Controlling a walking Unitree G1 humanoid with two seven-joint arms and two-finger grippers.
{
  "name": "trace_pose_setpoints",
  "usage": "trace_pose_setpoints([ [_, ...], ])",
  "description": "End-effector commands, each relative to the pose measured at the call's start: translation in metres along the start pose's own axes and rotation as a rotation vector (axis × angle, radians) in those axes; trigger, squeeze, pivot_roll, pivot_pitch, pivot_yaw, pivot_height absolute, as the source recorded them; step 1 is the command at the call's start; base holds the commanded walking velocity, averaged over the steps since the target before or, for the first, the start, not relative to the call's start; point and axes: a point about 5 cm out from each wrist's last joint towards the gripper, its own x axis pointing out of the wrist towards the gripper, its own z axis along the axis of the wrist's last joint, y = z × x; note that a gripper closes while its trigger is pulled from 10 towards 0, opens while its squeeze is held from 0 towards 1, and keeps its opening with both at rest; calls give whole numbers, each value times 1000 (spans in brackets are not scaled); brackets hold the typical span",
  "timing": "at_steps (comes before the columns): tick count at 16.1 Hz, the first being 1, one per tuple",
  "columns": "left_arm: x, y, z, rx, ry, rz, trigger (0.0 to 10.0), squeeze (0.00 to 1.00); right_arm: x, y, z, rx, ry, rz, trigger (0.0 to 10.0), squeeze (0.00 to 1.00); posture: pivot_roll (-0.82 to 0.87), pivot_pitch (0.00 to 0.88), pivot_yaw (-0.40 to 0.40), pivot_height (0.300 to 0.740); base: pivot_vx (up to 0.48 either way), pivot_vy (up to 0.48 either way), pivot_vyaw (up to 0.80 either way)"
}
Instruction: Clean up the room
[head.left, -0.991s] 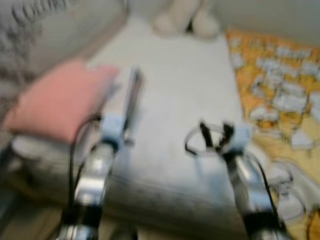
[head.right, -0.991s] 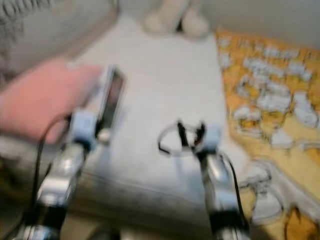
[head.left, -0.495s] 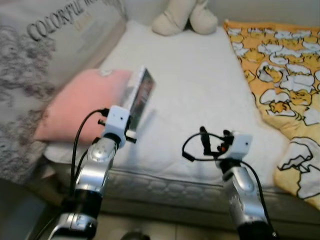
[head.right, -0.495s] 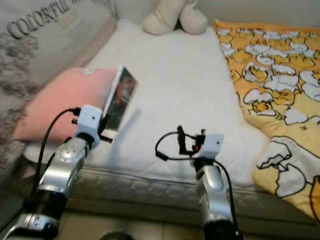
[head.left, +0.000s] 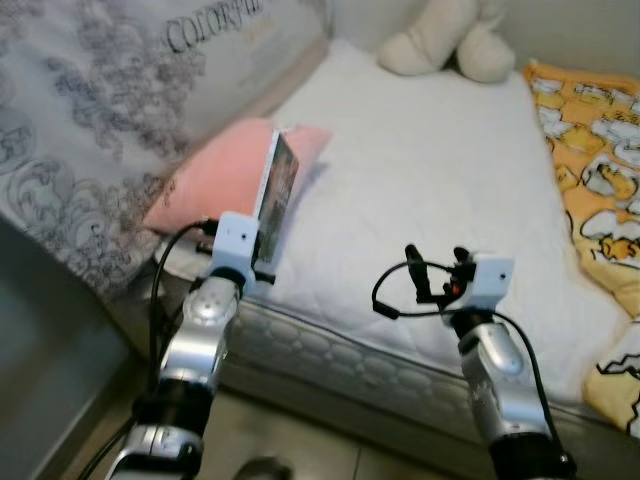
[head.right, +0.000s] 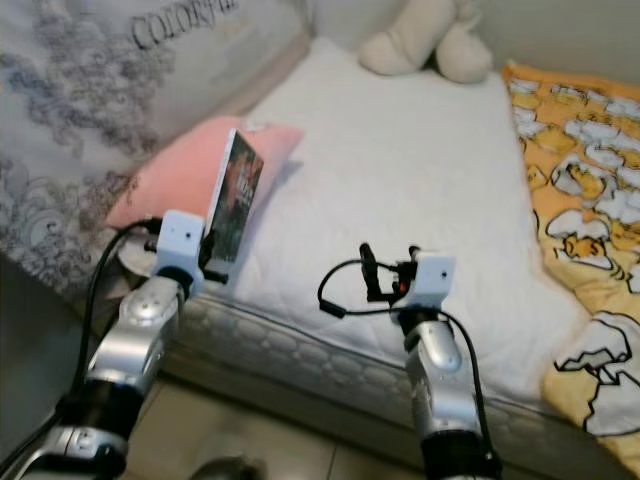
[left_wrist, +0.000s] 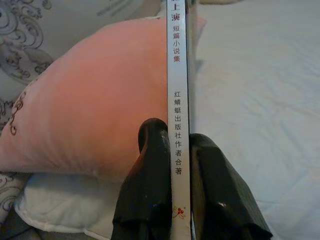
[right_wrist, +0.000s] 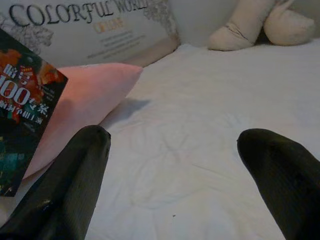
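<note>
My left gripper (left_wrist: 176, 150) is shut on a thin book (head.left: 279, 195) with a dark cover and a white spine (left_wrist: 177, 75) printed with Chinese characters. It holds the book upright over the near left edge of the bed, just in front of a pink pillow (head.left: 215, 175). My right gripper (head.left: 437, 280) is open and empty above the white mattress (head.left: 430, 180), near its front edge. In the right wrist view its two black fingers (right_wrist: 75, 175) stand wide apart, with the book's cover (right_wrist: 22, 100) off to one side.
A large grey patterned cushion (head.left: 110, 110) with printed lettering leans along the bed's left side. A cream plush toy (head.left: 445, 45) sits at the head of the bed. An orange cartoon-print blanket (head.left: 600, 130) covers the right side. Bare floor (head.left: 330, 440) lies below the bed's edge.
The camera has swung left, so the bed and blanket have shifted right in view. The left gripper still grips the book, and the right stays open.
</note>
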Motion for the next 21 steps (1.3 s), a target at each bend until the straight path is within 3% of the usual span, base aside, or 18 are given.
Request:
trace_pose_setpoints([
  [1, 2, 2, 15, 14, -70, 15, 10000, 0, 4, 2, 1, 0, 7, 21, 10000, 165, 46, 0, -51, 740, 0, 0, 463],
  [5, 5, -12, 25, 86, -132, -57, 10000, 0, 13, -1, 11, -16, -32, -16, 10000, 98, 34, 0, -51, 740, 0, 0, 131],
  [11, 12, -11, 32, 74, -157, -73, 10000, 0, 13, 0, 9, -24, -31, -25, 10000, 94, 12, 0, -30, 740, 0, 0, -261],
  [21, 23, -7, 35, 47, -154, -121, 10000, 0, 8, 5, 9, -43, -54, -24, 10000, 98, -26, 0, -7, 740, 462, 0, 0],
])
